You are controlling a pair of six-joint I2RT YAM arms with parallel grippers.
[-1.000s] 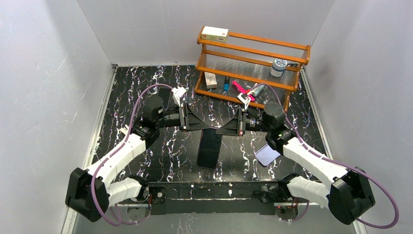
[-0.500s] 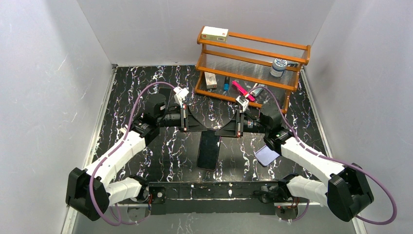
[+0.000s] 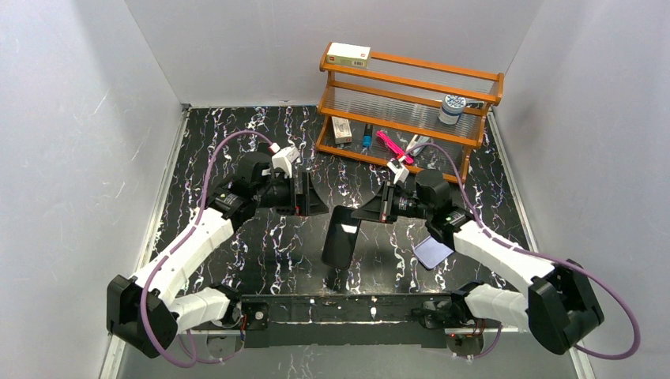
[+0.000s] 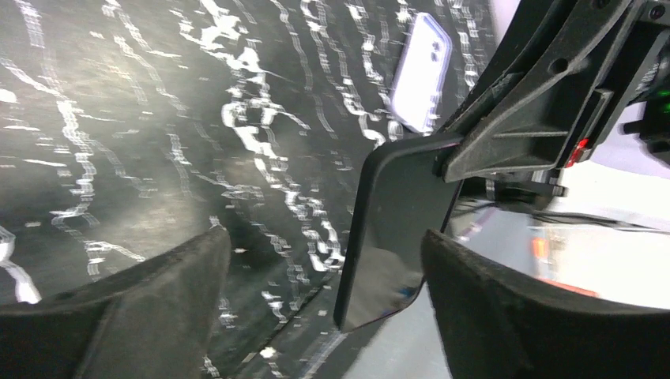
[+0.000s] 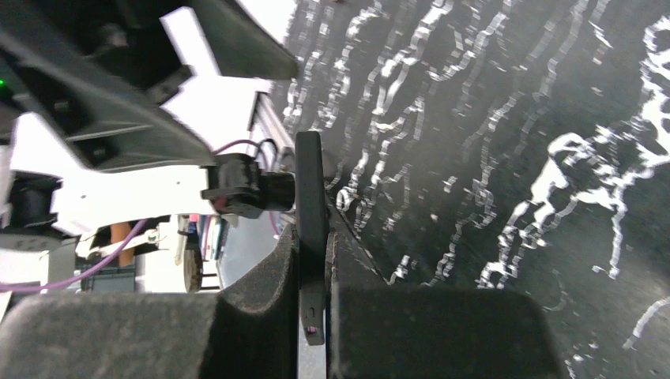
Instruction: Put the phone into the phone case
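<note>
The phone [image 3: 338, 245] is a black slab that hangs off the table, gripped at its top end by my right gripper [image 3: 344, 215]. In the right wrist view the phone [image 5: 310, 197] stands edge-on, with my right gripper [image 5: 314, 253] shut on it. My left gripper [image 3: 316, 199] is open, just left of the phone and apart from it. In the left wrist view the phone [image 4: 395, 229] hangs between the spread fingers of my left gripper [image 4: 325, 237], touching neither. The lavender phone case [image 3: 433, 251] lies flat on the table under my right forearm and shows farther off as the phone case [image 4: 421, 71].
A wooden rack [image 3: 411, 87] stands at the back right with small items on its shelves. A white box [image 3: 348, 54] sits on its top and a jar [image 3: 452, 106] on a shelf. Grey walls close in on three sides of the black marbled table [image 3: 237, 142].
My left gripper has opened, let go of the phone and drawn back to the left. The phone now hangs from my right gripper alone, tilted more steeply.
</note>
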